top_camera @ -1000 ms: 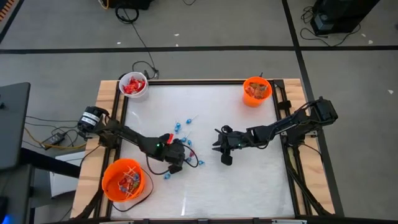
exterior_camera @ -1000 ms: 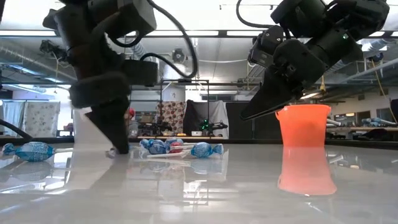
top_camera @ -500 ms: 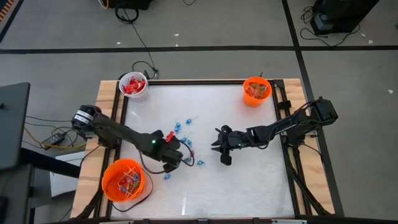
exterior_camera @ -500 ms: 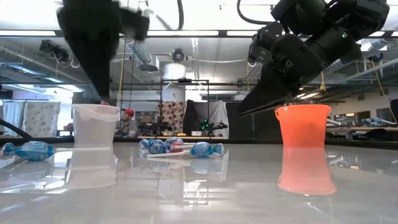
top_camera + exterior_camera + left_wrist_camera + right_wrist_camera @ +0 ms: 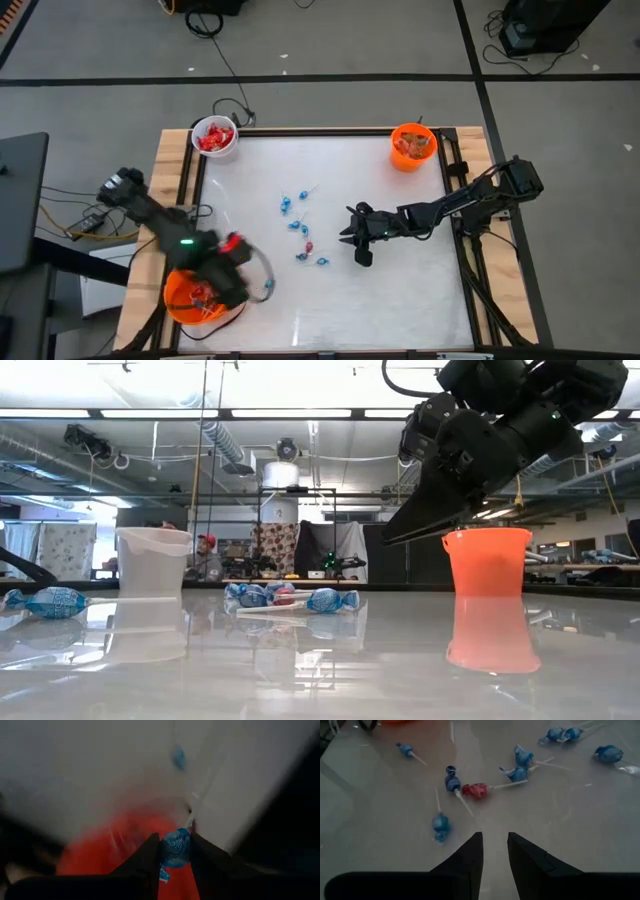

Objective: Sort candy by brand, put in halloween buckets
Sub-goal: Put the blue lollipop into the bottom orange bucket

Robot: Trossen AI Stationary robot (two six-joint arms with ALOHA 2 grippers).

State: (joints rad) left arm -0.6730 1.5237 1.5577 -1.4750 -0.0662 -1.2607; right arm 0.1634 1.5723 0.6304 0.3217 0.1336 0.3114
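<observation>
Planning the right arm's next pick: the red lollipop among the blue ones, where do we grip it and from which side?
Grip the red lollipop by its wrapped head, coming straight down from above. It lies flat on the table, its thin stick too low to pinch. A blue lollipop sits close beside the head, so set the right gripper jaws across the head with the gap clear of that neighbour, probably in line with the stick.

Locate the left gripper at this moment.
In the high view the left gripper is over the larger orange bucket at the table's near-left corner; its wrist view shows it shut on a blue-wrapped lollipop.
</observation>
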